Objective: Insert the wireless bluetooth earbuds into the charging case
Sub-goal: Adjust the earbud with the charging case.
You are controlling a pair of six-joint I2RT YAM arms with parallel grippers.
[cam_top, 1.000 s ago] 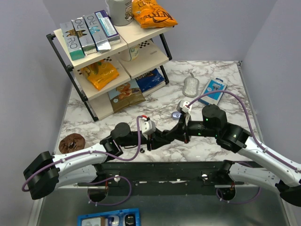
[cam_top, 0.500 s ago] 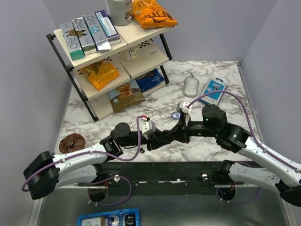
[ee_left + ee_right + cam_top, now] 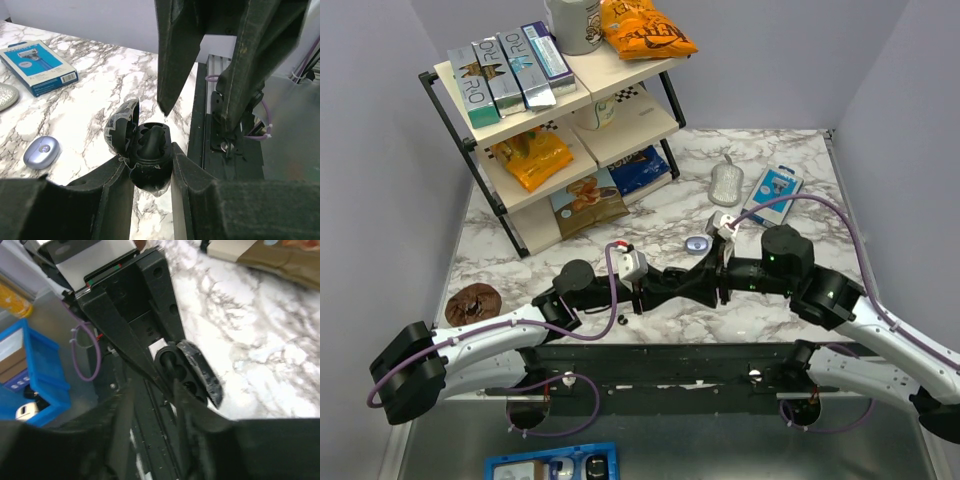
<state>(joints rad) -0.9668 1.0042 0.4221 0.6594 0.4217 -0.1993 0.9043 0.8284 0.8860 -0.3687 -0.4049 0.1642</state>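
Above the near edge of the worktop (image 3: 75,110), I find my left hand (image 3: 149,160) clamped on the base of the charging case (image 3: 147,176), whose lid is hinged open. One black earbud (image 3: 155,139) sits upright in a well of the case. My right hand (image 3: 196,127) hangs just above it, fingers parted, gripping nothing. I cannot make out a second earbud.

The table top (image 3: 100,65) is seen as smooth and marble-patterned, with a mild sheen. The charging case (image 3: 147,175) is made of glossy black plastic; the fingers (image 3: 107,197) around it look matt and finely grainy. The blue box (image 3: 37,67) is printed cardboard with slight gloss.
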